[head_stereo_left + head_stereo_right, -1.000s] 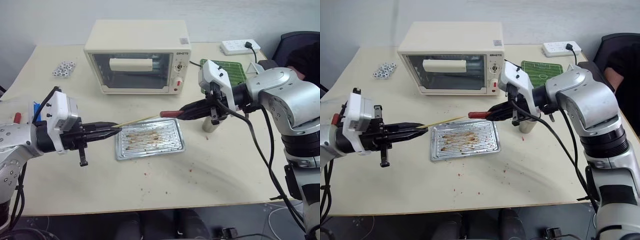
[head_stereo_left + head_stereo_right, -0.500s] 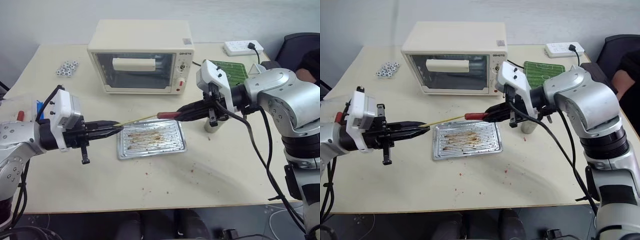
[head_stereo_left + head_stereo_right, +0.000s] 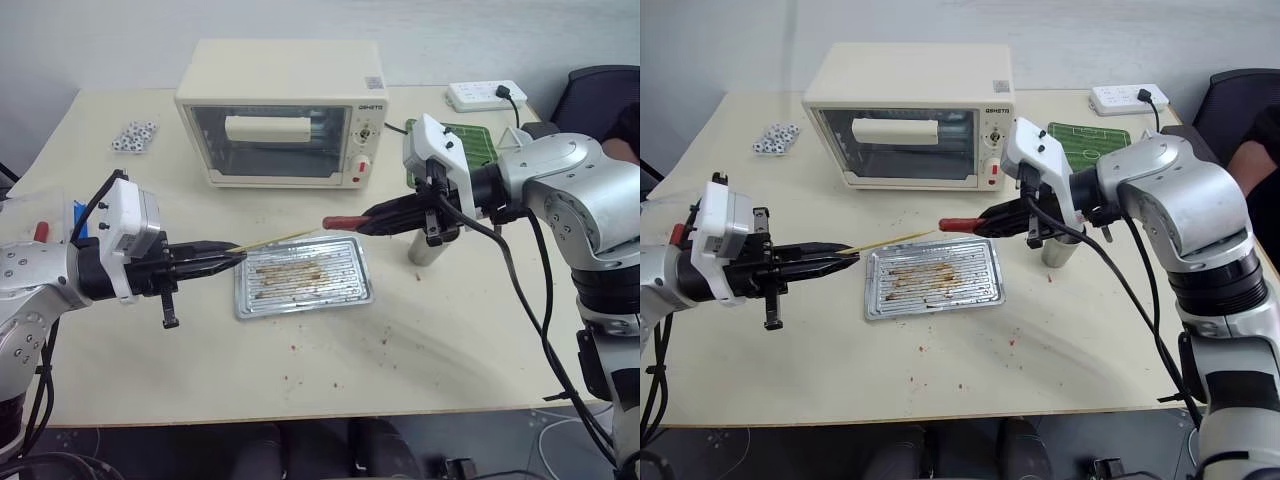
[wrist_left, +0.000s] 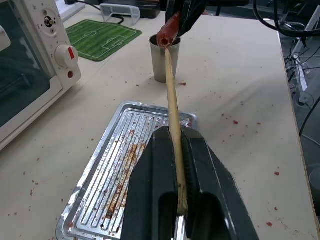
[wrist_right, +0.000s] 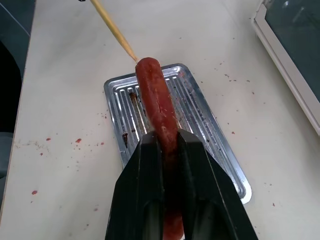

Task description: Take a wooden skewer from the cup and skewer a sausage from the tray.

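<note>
Skewer [image 3: 272, 241] clamped in left gripper [image 3: 236, 258] | sausage [image 3: 346, 222] clamped in right gripper [image 3: 372, 221] | we see tips nearly meeting above tray [image 3: 352, 291]

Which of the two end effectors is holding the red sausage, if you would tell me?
The right end effector: it grips the sausage, whereas the left end effector holds the wooden skewer.

The sausage [image 5: 156, 107] is bright red, the wooden skewer [image 4: 173, 117] pale tan. The tray [image 3: 303, 277] is silver with a ribbed bottom streaked by brown crumbs. The cup [image 4: 164, 60] is dull silver-grey. At 12 o'clock of the tray, the toaster oven [image 3: 280, 112] is cream with 1 red-marked knob. The mat [image 3: 1087, 142] is green with white pitch lines.
</note>
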{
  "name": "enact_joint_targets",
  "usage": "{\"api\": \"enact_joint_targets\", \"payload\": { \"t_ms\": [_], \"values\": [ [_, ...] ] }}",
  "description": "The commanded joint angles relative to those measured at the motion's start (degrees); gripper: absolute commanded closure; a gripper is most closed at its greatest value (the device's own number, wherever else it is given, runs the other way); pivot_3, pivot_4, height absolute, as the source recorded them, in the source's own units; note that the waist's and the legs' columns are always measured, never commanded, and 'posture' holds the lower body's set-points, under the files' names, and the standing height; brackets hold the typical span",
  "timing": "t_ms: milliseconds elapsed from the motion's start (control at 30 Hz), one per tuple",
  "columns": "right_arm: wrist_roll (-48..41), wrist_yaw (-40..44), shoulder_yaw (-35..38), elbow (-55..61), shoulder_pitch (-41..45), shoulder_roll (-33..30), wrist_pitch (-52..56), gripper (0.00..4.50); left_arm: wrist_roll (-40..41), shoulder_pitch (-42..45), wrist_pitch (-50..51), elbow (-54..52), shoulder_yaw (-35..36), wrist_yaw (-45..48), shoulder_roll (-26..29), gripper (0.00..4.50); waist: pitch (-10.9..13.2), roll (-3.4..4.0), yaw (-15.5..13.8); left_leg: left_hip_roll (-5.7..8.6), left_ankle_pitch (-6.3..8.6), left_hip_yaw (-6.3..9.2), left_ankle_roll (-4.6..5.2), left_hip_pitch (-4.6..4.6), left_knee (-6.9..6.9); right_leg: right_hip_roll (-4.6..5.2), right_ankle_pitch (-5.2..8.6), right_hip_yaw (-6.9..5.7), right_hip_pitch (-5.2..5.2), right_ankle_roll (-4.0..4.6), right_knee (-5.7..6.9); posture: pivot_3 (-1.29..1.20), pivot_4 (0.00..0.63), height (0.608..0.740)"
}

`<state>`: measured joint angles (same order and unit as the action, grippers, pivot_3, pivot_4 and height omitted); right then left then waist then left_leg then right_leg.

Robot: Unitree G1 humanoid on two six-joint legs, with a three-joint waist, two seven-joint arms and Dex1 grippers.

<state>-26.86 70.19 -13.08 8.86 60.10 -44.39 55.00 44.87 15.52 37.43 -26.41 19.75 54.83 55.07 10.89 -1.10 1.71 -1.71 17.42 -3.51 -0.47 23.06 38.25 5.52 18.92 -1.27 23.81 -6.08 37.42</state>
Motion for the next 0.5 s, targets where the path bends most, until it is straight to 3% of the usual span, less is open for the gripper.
{"api": "enact_joint_targets", "payload": {
  "t_ms": [33, 500],
  "values": [
    [-0.50, -0.13, 0.84, 1.28, 0.57, -0.31, -0.45, 4.31, 0.04, 0.80, -0.86, -0.49, 1.63, 0.02, 0.90, 4.50, 0.00, 0.00, -0.02, 0.00, 0.00, 0.00, 0.00, 0.00, 0.00, 0.00, 0.00, 0.00, 0.00, 0.00, 0.00, 0.00, 0.150, 0.740],
    [-1.83, -0.80, 1.01, 3.18, 0.12, -0.18, 0.61, 4.31, -0.32, 2.27, -1.47, 0.22, 0.47, 0.46, 0.69, 4.50, 0.00, 0.00, -0.04, 0.01, 0.00, 0.00, 0.00, 0.00, 0.01, 0.00, 0.00, -0.01, 0.00, 0.00, 0.01, 0.00, 0.150, 0.740]
  ]
}}
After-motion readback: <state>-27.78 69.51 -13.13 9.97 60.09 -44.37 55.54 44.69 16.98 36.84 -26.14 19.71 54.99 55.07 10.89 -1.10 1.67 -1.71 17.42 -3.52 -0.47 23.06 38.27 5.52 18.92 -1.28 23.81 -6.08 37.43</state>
